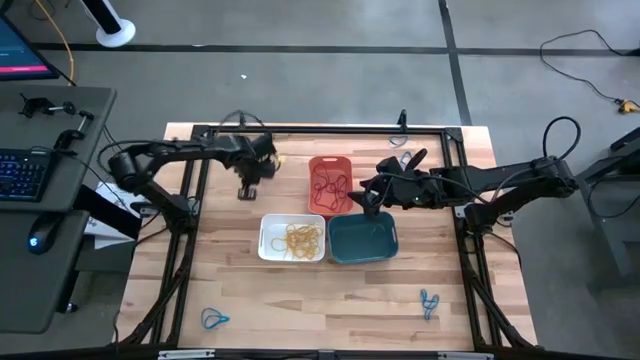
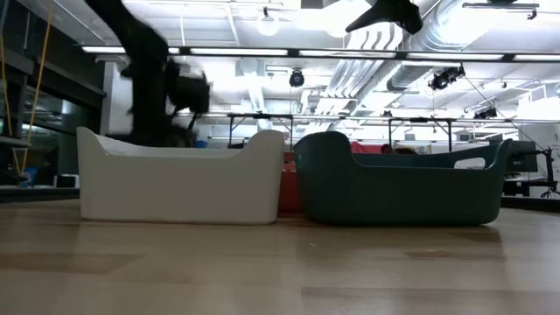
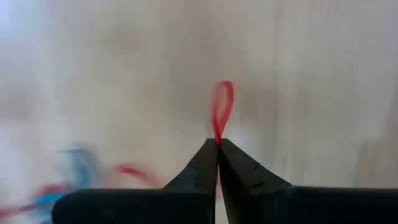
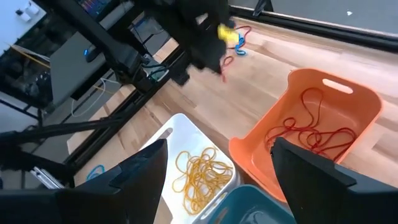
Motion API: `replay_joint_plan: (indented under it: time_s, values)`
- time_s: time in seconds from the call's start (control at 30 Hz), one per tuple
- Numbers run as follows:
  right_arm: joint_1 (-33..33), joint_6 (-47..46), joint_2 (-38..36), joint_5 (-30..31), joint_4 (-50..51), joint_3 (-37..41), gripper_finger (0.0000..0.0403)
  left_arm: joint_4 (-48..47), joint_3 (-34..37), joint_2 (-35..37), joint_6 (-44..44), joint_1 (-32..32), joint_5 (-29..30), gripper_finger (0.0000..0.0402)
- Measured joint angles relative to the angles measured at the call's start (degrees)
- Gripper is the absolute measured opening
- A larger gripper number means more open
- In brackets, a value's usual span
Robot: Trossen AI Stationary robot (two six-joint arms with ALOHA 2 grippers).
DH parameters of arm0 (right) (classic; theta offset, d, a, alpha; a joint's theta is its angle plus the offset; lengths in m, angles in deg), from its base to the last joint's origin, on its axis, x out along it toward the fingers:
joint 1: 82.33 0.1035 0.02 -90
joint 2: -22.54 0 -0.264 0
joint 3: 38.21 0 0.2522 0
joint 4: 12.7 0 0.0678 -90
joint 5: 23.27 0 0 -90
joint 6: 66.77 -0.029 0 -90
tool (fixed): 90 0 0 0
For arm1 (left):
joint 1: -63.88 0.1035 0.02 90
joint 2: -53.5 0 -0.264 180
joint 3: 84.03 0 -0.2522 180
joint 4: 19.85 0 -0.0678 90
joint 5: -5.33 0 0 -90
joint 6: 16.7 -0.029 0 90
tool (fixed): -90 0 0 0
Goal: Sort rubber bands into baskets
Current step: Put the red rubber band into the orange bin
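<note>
- My left gripper [image 3: 218,144] is pinched tight on a red band [image 3: 222,106] — the loop sticks out past the closed tips, over bare wood. In the high view that gripper [image 1: 249,186] sits left of centre, just left of the orange basket [image 1: 330,160].
- The right gripper [image 1: 372,198] hangs with its fingers spread wide and nothing between them, at the seam between the orange basket and the teal basket [image 1: 388,250], right of centre.
- From the right wrist view I see the fingers [image 4: 134,171] apart at the bottom, the orange basket [image 4: 367,102] at right holding a tangle of red bands [image 4: 308,134], and the white basket [image 4: 177,124] at lower centre holding yellow bands [image 4: 202,171].
- The teal basket looks empty to me in the high view.
- Left to sort: a small heap of mixed bands [image 4: 235,36] at the top centre of the right wrist view, a blue band [image 1: 214,319] at the lower left of the high view, and another blue one [image 1: 428,301] at the lower right.
- My read — reds and yellows are well along, blues not begun. The pinched red band belongs in the orange basket, a short carry to the right.
</note>
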Motion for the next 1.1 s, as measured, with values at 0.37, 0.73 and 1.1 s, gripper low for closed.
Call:
replay_joint_plan:
  time_s: [0.37, 0.73, 1.1]
  values:
    - [-0.02, 3.17, 0.00, 4.94, -0.02, 0.00, 0.0275, 7.88, -20.99, 7.90, 14.40, -0.14, -7.98, 0.0000]
    - [-0.17, 5.79, 0.00, 5.25, -0.04, 0.00, 0.0275, 26.42, -22.36, 3.10, 36.02, -10.00, -11.48, 0.0000]
    - [-0.17, 6.18, 0.00, 5.34, -0.04, 0.00, 0.0275, 33.03, -22.30, -14.03, 45.29, -18.08, -3.90, 0.0002]
